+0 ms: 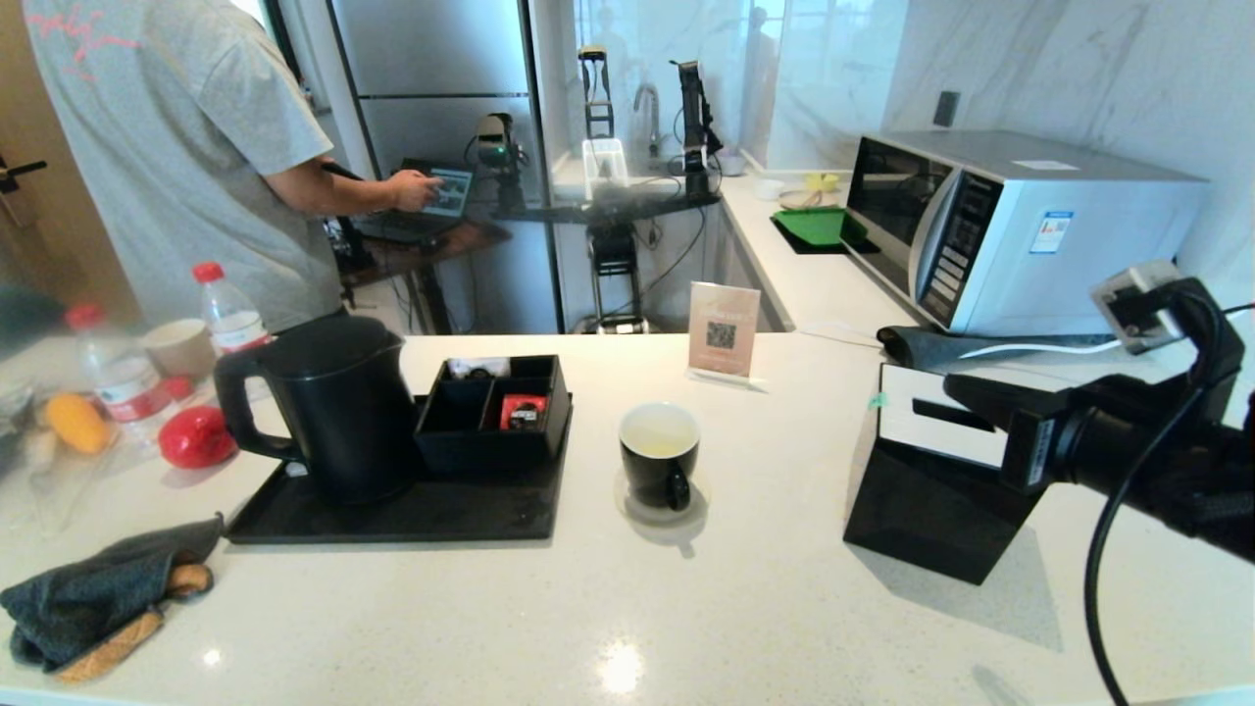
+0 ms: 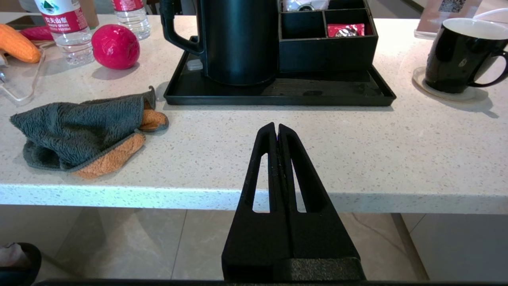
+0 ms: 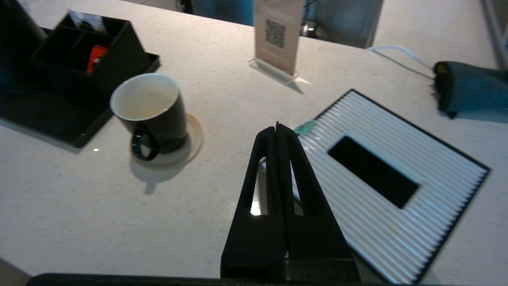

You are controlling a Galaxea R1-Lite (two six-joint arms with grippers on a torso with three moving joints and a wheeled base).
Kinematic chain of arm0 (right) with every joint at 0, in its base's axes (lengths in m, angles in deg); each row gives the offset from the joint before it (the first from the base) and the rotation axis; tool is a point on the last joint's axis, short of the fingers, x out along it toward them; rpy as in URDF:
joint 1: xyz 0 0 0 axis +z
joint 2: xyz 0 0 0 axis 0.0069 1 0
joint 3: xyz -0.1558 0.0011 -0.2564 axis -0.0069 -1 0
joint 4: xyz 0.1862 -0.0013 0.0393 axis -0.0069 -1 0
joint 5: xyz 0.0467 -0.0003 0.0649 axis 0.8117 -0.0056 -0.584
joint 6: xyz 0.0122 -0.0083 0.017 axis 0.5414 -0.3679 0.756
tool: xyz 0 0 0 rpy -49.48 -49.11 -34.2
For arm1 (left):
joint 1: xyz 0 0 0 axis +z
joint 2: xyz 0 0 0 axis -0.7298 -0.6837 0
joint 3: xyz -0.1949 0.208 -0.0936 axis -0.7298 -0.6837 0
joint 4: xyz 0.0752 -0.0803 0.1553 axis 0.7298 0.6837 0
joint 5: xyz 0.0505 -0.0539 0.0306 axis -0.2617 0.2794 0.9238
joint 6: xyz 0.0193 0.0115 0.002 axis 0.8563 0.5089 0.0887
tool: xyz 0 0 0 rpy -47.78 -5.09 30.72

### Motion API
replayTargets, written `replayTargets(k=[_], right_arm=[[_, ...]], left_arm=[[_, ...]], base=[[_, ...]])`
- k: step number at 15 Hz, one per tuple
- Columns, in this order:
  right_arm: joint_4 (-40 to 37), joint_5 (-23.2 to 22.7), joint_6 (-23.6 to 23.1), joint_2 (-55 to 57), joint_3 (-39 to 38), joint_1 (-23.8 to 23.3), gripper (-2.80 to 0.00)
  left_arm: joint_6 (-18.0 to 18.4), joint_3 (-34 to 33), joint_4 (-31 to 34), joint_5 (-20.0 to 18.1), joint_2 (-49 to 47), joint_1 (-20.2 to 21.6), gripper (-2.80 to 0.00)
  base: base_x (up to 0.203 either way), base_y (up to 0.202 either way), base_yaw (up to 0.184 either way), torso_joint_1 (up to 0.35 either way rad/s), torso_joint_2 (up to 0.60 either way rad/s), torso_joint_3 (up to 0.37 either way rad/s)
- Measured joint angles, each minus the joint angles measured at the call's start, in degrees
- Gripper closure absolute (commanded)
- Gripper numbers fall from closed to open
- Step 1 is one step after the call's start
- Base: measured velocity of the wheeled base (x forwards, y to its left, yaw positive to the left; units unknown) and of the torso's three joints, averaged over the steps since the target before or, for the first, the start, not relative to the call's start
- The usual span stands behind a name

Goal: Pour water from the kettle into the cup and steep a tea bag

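The black kettle point(image 1: 333, 412) point(image 2: 238, 39) stands on a black tray, its handle to the left. To its right the black cup point(image 1: 659, 471) point(image 2: 456, 55) point(image 3: 158, 119) sits on a coaster, with pale water point(image 1: 659, 431) point(image 3: 143, 103) inside. My right gripper point(image 1: 953, 387) point(image 3: 277, 128) hovers over the black tissue box point(image 1: 931, 510) point(image 3: 357, 222), shut with nothing pinched at its tips. A small teal mark point(image 1: 876, 400) point(image 3: 305, 128) shows just beyond them at the box corner. My left gripper point(image 2: 276, 126) is parked shut and empty before the counter's front edge.
The tray point(image 1: 392, 520) also carries a black organiser point(image 1: 490, 431) holding a red packet point(image 1: 522, 410). A grey-orange cloth point(image 1: 98, 598), water bottles point(image 1: 227, 314) and a red ball point(image 1: 196, 436) lie left. A QR sign point(image 1: 723, 328) and a microwave point(image 1: 1020, 226) stand behind; a person stands back left.
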Motion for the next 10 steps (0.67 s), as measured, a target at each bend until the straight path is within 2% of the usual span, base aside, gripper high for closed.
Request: replayTargets(k=[5, 8, 10], right_arm=[[-8.6, 1.1, 0.8, 0.1, 2.3, 1.9, 0.0], [-12.2, 6.7, 1.3, 0.2, 2.3, 2.1, 0.0], [-12.3, 7.0, 1.3, 0.8, 2.9, 2.6, 0.0]], left_arm=[[0.0, 0.0, 0.0, 0.0, 0.0, 0.0, 0.0], [0.0, 0.0, 0.0, 0.0, 0.0, 0.0, 0.0], [0.0, 0.0, 0.0, 0.0, 0.0, 0.0, 0.0]], base=[[0.0, 0.0, 0.0, 0.0, 0.0, 0.0], [0.0, 0.0, 0.0, 0.0, 0.0, 0.0], [0.0, 0.0, 0.0, 0.0, 0.0, 0.0]])
